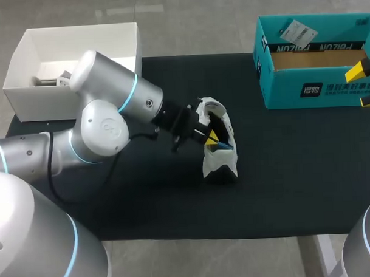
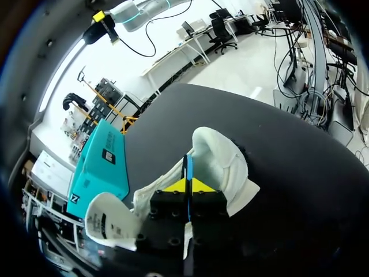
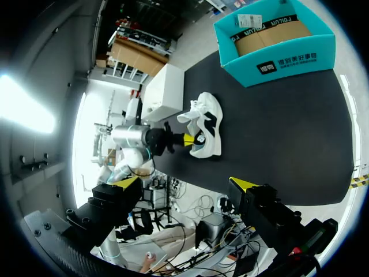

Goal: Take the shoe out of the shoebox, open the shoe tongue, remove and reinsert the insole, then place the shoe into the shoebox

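**Operator:** Report the position of the white low-top shoe [image 1: 217, 163].

**Technician:** It sits near the middle of the black table mat [image 1: 295, 171], with its opening turned toward the left arm. It is well apart from every mat edge and from both boxes.

**Operator:** State of the left gripper [image 2: 188, 186]?

**Technician:** Its yellow tips are inside the shoe opening, pressed together on the thin blue insole [image 2: 188, 167], which shows edge-on between them. One finger touches each face.

**Operator:** And the right gripper [image 3: 184, 183]?

**Technician:** Its fingers are spread wide. In the head view it sits at the table's right edge, by the right end of the teal open cardboard box [image 1: 320, 91], well apart from the shoe.

**Operator:** Box placement?

**Technician:** The teal box straddles the mat's far edge at the right corner. The white open cardboard box [image 1: 44, 104] straddles the far left corner, just behind the left arm's elbow, with a grey item inside that I cannot identify.
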Motion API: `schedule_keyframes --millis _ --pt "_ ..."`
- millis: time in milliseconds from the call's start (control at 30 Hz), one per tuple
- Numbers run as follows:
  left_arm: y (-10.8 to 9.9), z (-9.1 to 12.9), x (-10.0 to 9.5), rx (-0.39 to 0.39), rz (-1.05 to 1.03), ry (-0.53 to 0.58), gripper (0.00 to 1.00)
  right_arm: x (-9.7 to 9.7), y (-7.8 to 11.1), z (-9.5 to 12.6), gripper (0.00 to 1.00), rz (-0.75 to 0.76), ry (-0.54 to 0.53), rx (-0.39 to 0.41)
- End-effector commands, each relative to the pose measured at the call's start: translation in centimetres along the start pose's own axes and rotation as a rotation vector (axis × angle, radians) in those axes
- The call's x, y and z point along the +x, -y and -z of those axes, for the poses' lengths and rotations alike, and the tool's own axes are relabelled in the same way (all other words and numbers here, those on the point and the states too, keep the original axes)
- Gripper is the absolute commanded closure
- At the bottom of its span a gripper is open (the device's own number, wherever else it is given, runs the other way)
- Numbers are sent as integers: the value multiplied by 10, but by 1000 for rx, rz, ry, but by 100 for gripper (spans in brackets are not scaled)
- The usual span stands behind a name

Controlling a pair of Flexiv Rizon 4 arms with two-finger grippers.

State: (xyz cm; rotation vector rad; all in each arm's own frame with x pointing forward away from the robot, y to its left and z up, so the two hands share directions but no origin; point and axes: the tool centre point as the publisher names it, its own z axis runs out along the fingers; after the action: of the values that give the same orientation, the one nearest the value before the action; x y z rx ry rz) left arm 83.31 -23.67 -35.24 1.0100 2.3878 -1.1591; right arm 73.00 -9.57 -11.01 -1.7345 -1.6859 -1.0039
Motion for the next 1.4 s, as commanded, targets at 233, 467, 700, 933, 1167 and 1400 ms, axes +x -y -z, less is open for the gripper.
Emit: schedule_keyframes --millis 233,467,700,933,1167,1400 --pt "2 -6 2 7 -1 -27 100 0 1 0 0 -1 2 0" --pt "4 -9 9 22 1 -78 100 0 1 0 0 -1 2 0" --pt "9 -8 14 27 -10 -111 74 0 1 0 0 -1 2 0" --pt "12 2 7 13 -31 -87 55 0 1 0 0 -1 2 0" --pt "15 10 1 15 -37 -64 59 0 1 0 0 -1 2 0" --pt "18 13 -1 11 -73 -104 97 0 1 0 0 -1 2 0"
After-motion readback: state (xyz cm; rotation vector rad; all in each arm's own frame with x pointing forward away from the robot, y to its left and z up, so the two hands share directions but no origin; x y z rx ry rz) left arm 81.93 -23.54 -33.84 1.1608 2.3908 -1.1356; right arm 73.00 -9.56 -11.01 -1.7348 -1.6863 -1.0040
